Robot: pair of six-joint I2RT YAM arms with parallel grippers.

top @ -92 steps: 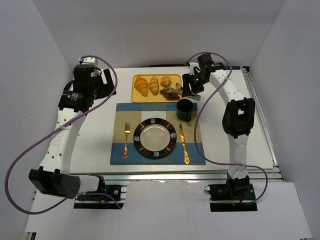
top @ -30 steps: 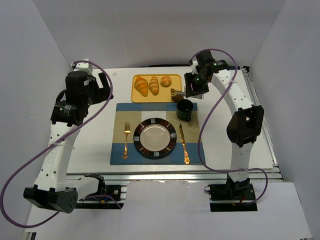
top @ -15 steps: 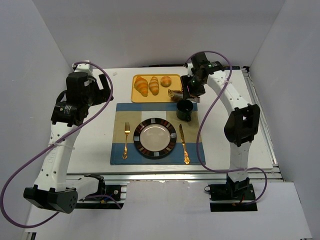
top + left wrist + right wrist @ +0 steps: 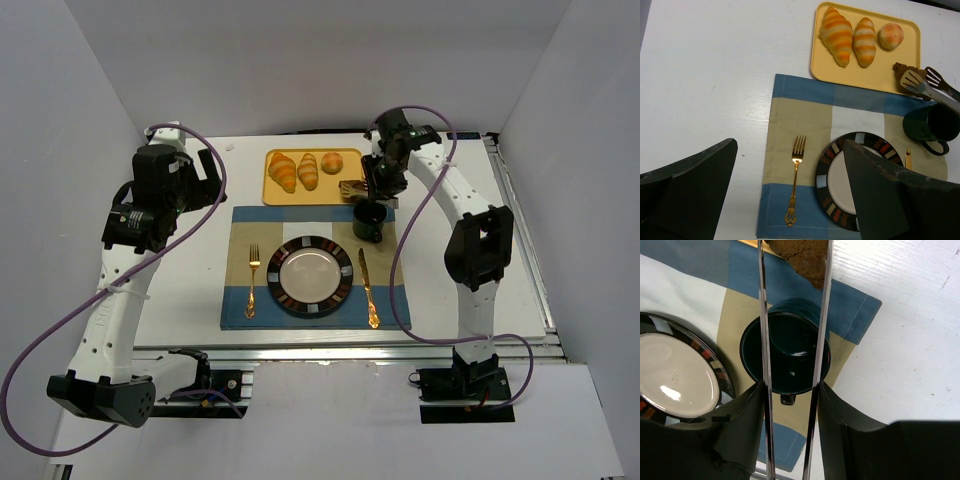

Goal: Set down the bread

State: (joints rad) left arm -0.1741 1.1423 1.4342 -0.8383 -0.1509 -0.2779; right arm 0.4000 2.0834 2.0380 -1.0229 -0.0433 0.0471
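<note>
Two croissants (image 4: 283,171) (image 4: 308,171) and a round roll (image 4: 331,162) lie on the yellow tray (image 4: 300,197). A brown piece of bread (image 4: 352,187) (image 4: 901,70) (image 4: 805,257) sits at the tray's right corner, between the tips of metal tongs (image 4: 762,315) (image 4: 930,87). My right gripper (image 4: 384,178) (image 4: 790,390) is shut on the tongs' two arms, above the dark green mug (image 4: 369,220). I cannot tell whether the brown piece is off the tray. High over the table's left side, my left gripper (image 4: 790,150) is open and holds nothing.
A striped-rim plate (image 4: 315,243) sits on the blue and tan placemat (image 4: 240,230), with a gold fork (image 4: 252,280) to its left and a gold knife (image 4: 368,285) to its right. The mug (image 4: 790,340) stands just under the tongs. White walls enclose the table.
The tongs' arms have squeezed closer together around the brown piece, and my right wrist has shifted slightly left. The left arm rose earlier and has held still for the last second.
</note>
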